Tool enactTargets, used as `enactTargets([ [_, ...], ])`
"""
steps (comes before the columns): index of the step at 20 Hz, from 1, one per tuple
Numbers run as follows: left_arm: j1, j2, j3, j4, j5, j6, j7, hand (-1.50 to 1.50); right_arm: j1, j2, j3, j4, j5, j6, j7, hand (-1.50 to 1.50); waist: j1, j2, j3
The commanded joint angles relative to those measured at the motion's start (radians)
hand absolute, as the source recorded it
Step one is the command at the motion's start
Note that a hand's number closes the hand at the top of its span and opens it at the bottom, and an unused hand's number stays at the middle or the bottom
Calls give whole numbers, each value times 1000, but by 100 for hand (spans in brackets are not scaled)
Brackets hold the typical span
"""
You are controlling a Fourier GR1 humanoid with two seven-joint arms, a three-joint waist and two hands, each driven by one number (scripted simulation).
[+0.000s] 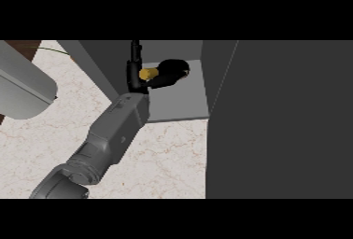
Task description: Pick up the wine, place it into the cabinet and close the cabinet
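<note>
Seen from above, a marbled tabletop [165, 158] fills the lower left of the view, and a dark grey cabinet [276, 116] rises on the right, its open shelf [179, 105] a paler grey recess at about twelve o'clock. One grey forearm runs diagonally from seven o'clock up toward twelve, ending in a black left hand [137, 74] that reaches into the cabinet opening. The wine [171, 71] lies inside the recess, just right of the hand: a dark bottle with a yellow cap [147, 73] pointing toward the fingers. The fingers look straight and narrow, touching the cap end, and the hand still appears to hold the bottle, though the contact is hard to read. The right hand does not show. A pale rounded object [24, 91] sits at nine o'clock, well apart. As a judgement, the bottle is likely glass: rigid, fairly heavy, smooth and breakable, and prone to roll on its side. The widest part of the body would be the safer place to hold, not the slim neck.
</note>
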Motion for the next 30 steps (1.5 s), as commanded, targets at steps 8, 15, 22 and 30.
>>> enactTargets([
  [8, 48, 27, 14, 23, -9, -99, -41, -150, -8, -2, -6, -53, -41, -13, 41, -150, 6, 9, -7],
  [15, 74, 1, -4, 20, -7, -173, -36, -150, 30, 26, 55, -82, 2, -22, 37, -150, 18, -2, -6],
  [22, 89, 1, -14, -9, 62, -203, -60, -150, 30, 5, 33, -73, -38, -8, 41, -150, 4, -6, -6],
  [30, 149, 1, -122, -102, 165, -227, -41, -150, 11, 28, 47, -18, 10, -23, -5, -150, 24, -17, -5],
])
